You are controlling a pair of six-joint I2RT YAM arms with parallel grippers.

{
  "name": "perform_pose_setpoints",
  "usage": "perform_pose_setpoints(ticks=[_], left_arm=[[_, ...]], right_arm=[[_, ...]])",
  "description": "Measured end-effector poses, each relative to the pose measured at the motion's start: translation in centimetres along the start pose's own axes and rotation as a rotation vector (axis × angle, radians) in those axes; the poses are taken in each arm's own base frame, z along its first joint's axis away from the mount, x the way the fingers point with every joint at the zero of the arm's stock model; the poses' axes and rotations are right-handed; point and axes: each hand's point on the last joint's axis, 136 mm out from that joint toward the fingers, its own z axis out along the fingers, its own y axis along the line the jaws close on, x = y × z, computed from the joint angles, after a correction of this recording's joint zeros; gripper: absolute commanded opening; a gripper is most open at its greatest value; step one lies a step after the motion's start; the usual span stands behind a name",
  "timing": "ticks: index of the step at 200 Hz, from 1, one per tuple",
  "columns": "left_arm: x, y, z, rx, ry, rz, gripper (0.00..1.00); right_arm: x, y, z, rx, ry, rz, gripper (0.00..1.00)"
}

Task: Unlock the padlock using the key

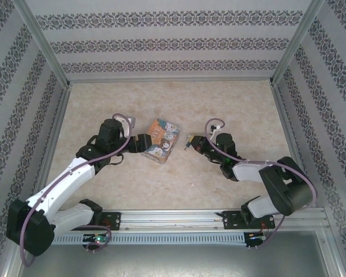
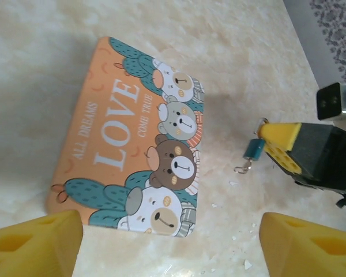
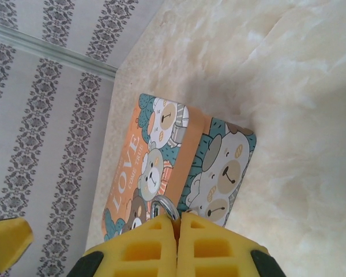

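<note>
I see the right gripper [image 2: 275, 147] clamped shut on the tiny padlock [image 2: 254, 149], just right of the LOVE tin [image 2: 127, 133] and not touching it. My left gripper [image 2: 170, 248] stands wide open beside the tin's left end, holding nothing.

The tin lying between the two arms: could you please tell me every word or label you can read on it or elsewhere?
"LOVE": large white letters on the orange lid of the tin.
"ALL DREAMS": small white letters along one side of it, same lid.
"COME TRUE": small white letters along its other side.
Top external view: the lid's print is too small to read.
The padlock: no marking that I can read.
</note>
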Motion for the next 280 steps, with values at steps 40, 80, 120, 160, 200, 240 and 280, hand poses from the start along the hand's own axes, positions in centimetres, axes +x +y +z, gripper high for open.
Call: perform_pose_setpoints(ticks=[40, 80, 120, 160, 200, 240, 280], left_arm=[[-0.5, 1.2, -3.1, -0.095, -0.064, 0.163, 0.98], [-1.2, 1.5, -6.1, -0.148, -0.153, 0.372, 1.00], [2.7, 1.8, -5.9, -0.075, -0.129, 0.563, 0.99], [5.1, 1.8, -5.3, -0.005, -0.154, 0.677, 1.00], [5.9, 2.0, -4.8, 0.013, -0.165, 0.725, 0.99], [6.4, 2.2, -4.2, 0.020, -0.167, 0.765, 0.99], [7.7, 1.6, -3.6, 0.095, -0.149, 0.774, 1.00]], right_arm=[[0.4, 0.3, -1.4, 0.051, 0.034, -0.064, 0.00], [0.8, 0.4, -2.8, 0.093, 0.065, -0.102, 0.00], [1.2, 0.6, -4.6, 0.145, 0.094, -0.149, 0.00], [2.2, 0.2, -6.2, 0.199, 0.142, -0.190, 0.00], [3.2, -0.2, -7.3, 0.258, 0.217, -0.183, 0.00], [4.8, -0.4, -8.0, 0.287, 0.301, -0.150, 0.00], [7.0, -0.9, -8.7, 0.330, 0.390, -0.144, 0.00]])
